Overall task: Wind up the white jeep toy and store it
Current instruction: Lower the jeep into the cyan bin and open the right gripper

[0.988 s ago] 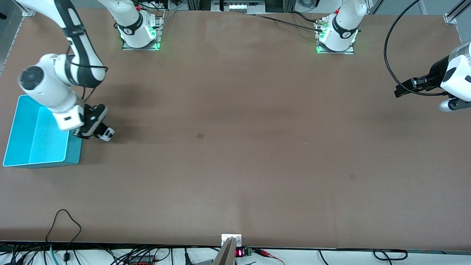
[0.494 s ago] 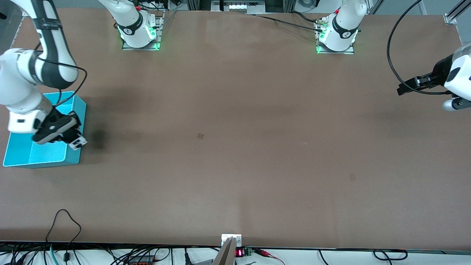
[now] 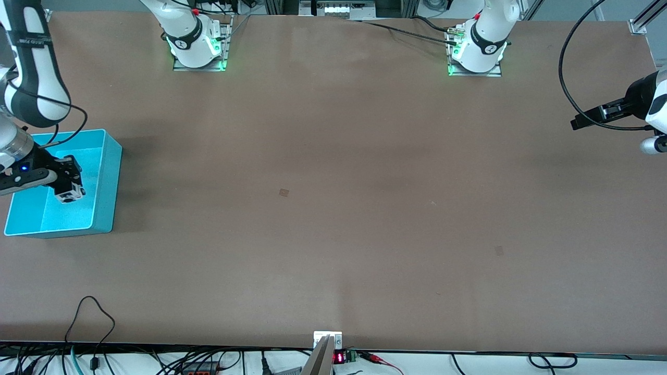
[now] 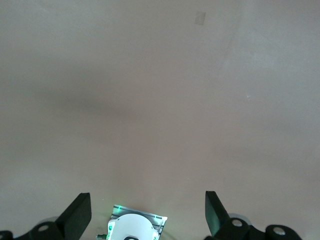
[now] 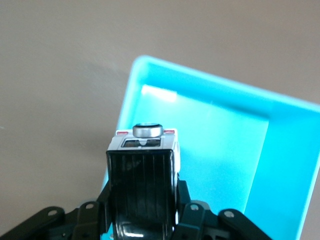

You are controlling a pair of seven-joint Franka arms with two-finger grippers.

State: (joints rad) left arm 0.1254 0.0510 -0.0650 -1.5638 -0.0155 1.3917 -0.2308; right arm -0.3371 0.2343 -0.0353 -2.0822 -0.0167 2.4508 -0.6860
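Observation:
My right gripper (image 3: 66, 188) is shut on the white jeep toy (image 3: 70, 196) and holds it in the air over the open teal bin (image 3: 107, 208) at the right arm's end of the table. In the right wrist view the jeep toy (image 5: 144, 165) fills the space between the fingers, black roof panel up, with the teal bin (image 5: 280, 165) below it. My left gripper (image 3: 586, 120) is open and empty, up in the air over the left arm's end of the table. Its two fingertips (image 4: 77, 215) stand wide apart.
The two arm bases (image 3: 198, 44) stand along the table edge farthest from the front camera. The left arm's base (image 4: 132, 227) shows between the left fingers. Cables (image 3: 91, 312) hang at the table's near edge.
My right gripper has carried the jeep toy from beside the bin, across its wall, to over the bin's inside. My left gripper has drawn back a little toward its end of the table.

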